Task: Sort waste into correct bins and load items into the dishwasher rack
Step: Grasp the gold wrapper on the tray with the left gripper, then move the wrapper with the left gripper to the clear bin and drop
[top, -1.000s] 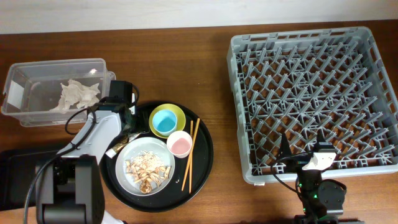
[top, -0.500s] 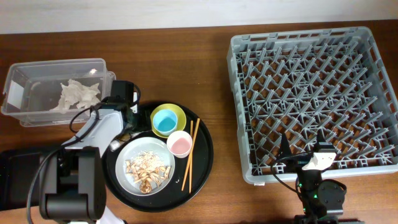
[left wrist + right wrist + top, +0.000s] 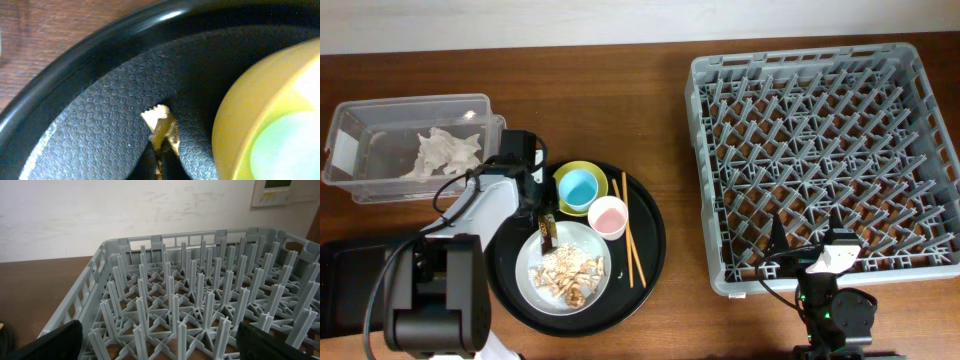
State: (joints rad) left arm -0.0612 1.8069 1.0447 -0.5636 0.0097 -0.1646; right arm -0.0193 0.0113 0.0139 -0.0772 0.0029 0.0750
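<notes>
waste wrapper (image 3: pixel 161 124) grasped (tray (image 3: pixel 648 266) contents shifted)
left gripper (image 3: pixel 541 212) pinches it; right gripper (image 3: pixel 807 235) gapes empty; binning next.

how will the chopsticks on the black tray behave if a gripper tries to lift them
The chopsticks look thin and wooden, so probably stiff and very light. They lie flat on the round black tray, so a nudge may roll them. As two loose sticks, they may not lift together.
</notes>
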